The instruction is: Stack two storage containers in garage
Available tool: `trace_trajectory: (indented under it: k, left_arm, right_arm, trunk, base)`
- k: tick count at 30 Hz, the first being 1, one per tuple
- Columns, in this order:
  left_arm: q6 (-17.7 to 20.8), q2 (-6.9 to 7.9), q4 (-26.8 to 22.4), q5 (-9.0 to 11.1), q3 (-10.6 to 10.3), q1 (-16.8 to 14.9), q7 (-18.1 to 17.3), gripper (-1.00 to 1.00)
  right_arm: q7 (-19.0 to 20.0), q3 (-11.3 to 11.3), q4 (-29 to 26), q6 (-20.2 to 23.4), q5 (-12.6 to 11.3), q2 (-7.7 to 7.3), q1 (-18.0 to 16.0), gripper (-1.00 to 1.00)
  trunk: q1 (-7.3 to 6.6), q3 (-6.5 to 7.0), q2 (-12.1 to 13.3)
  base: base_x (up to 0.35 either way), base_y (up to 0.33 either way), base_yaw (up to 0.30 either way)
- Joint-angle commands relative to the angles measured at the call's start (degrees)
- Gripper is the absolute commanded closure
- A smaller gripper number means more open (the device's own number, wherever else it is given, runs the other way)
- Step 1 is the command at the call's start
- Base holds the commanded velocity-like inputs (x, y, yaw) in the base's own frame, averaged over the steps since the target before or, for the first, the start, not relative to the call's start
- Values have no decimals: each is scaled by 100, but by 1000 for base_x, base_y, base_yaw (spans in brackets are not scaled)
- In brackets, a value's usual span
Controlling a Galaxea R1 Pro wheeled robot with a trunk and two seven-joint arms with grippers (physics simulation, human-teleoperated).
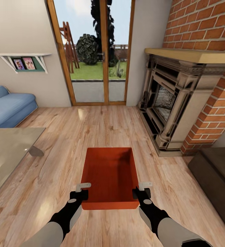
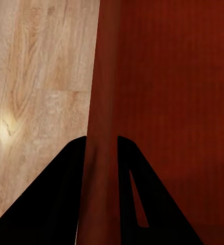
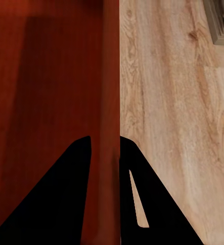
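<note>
I have the storage container [image 1: 110,176] gripped by both side walls over the living room floor [image 1: 91,130], left gripper [image 1: 80,192] and right gripper [image 1: 142,191] clamped; next, I judge, carry it to the garage

Light wood-plank floor [image 1: 91,130], brick fireplace [image 1: 180,103], blue sofa [image 1: 8,106], glass table [image 1: 6,151], sunlit glass doors [image 1: 95,51].

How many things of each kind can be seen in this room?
Storage container: 1
End effector: 2, left and right
Blue sofa: 1
Glass table: 1
Brick fireplace: 1
Wall shelf: 1
Total: 7
</note>
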Motion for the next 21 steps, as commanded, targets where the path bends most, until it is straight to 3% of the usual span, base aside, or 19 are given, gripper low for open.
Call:
trace_trajectory:
  k: [1, 21]
  left_arm:
    - [5, -10, 1, -16, 46, -1, 41, 100]
    - [5, -7, 1, -16, 46, -1, 38, 100]
  right_arm:
    - [-68, -87, 0, -18, 46, 1, -5, 100]
    - [-63, -87, 0, -16, 46, 1, -5, 100]
  trunk:
    - [0, 5, -3]
    - [0, 186, -3]
  base:
    - [0, 0, 0]
    - [0, 0, 0]
